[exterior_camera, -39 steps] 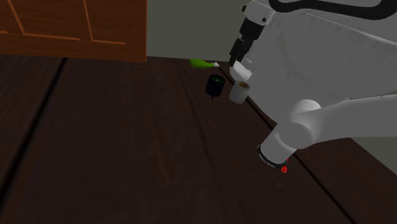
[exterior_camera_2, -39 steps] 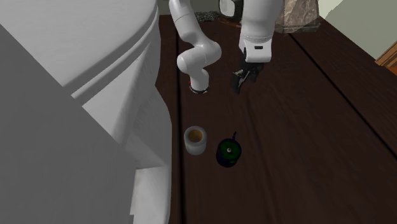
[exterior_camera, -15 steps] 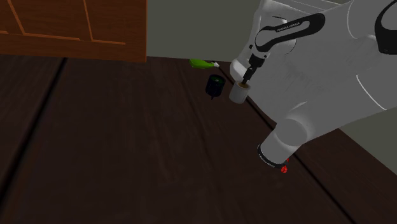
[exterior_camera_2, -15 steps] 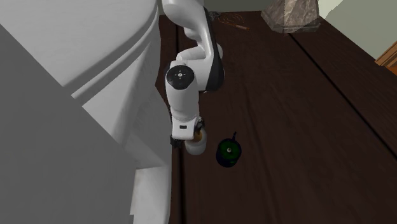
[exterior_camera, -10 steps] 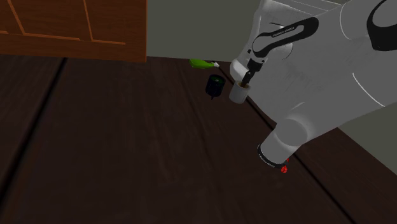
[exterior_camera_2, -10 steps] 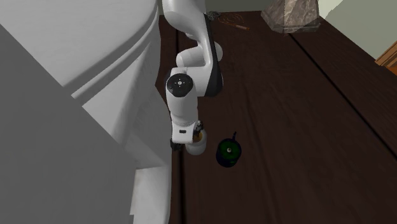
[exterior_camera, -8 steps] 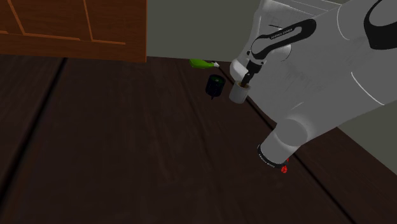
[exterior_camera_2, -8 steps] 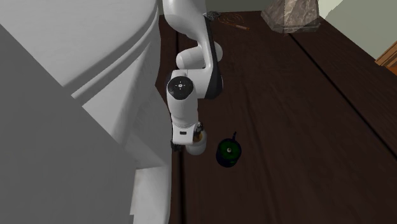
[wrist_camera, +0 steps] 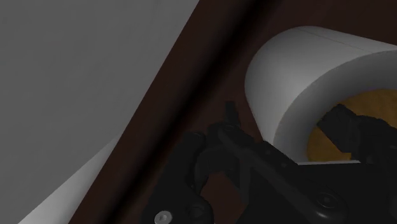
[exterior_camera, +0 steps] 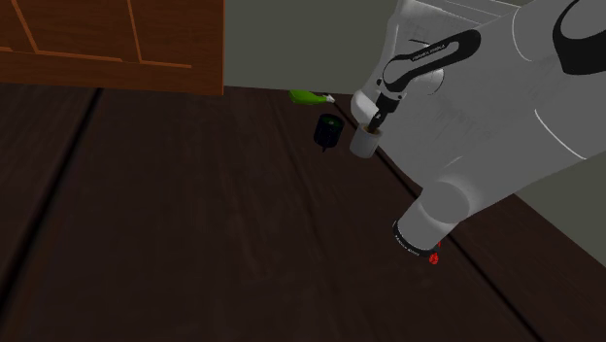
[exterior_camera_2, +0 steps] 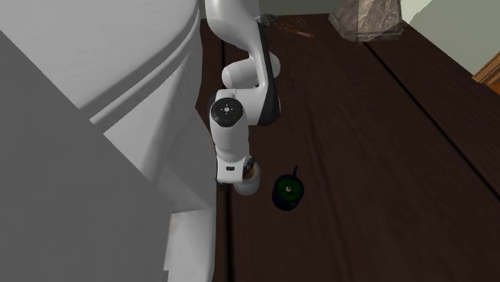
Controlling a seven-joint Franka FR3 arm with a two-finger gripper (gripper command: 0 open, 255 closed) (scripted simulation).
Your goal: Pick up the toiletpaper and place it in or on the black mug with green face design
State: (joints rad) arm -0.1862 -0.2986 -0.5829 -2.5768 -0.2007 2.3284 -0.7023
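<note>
Roll (exterior_camera: 365, 143) sits upright on the floor (exterior_camera: 194, 223), right at the floor's edge where a big white fixture (exterior_camera_2: 96, 120) rises. That side is boxed in. The mug (exterior_camera: 328, 129) stands just beside the roll on its other side, not touching, and past the mug the dark planks are wide open.

The pincer (wrist_camera: 284, 114) is down on the roll with its fingers (wrist_camera: 230, 118) apart. One is inside the brown core and the other is outside the white wall, with what looks like a thin strip of floor between it and the paper, so it's not clamped as far as I can see.

Compared with 2.6 s back, the pincer was hanging above the roll and the arm (exterior_camera_2: 228, 120) was folded further up the floor. Now the arm leans right over the roll. Since half a second ago there's barely any change, and the roll and mug haven't budged.

A green thing (exterior_camera: 309, 97) lies by the wall (exterior_camera: 282, 44) behind the mug, with a wooden door (exterior_camera: 117, 39) further along. A stone-looking block (exterior_camera_2: 368, 20) stands well apart.
</note>
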